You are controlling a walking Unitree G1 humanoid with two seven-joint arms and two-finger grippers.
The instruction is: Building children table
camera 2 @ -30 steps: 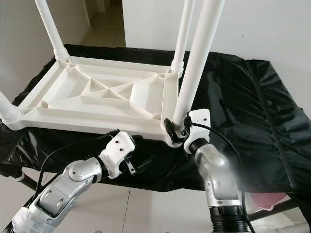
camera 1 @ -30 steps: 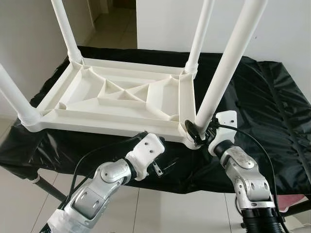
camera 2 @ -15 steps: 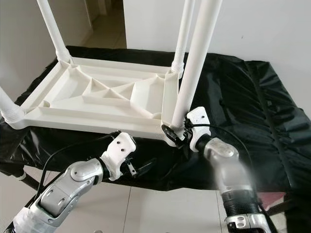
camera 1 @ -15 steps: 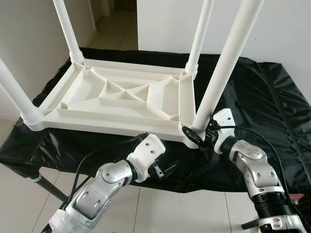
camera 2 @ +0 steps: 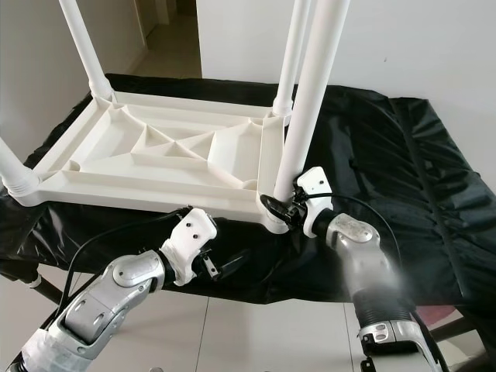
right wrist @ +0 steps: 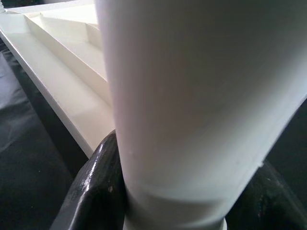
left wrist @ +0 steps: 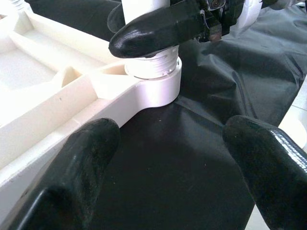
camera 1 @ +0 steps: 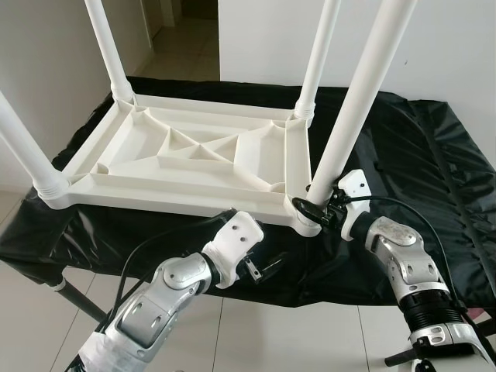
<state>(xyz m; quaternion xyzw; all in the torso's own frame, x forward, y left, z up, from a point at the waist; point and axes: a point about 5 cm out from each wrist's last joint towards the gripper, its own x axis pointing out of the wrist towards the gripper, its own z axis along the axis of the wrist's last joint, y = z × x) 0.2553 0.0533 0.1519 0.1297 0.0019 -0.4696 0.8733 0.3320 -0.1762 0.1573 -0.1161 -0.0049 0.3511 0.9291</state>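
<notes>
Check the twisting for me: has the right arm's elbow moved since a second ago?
Yes. The right gripper stays on the near-right leg, while its elbow has swung rightward, away from the tabletop's corner.

Head stereo pair: high, facing forward-down over the upturned white table (camera 1: 194,159). Wrist cameras: close range, both on its near-right leg (right wrist: 192,105) base.

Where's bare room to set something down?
The black sheet is bare beside the upturned white plastic table, past the right hand gripping the near white leg. That corner is crowded; the left hand waits below.
</notes>
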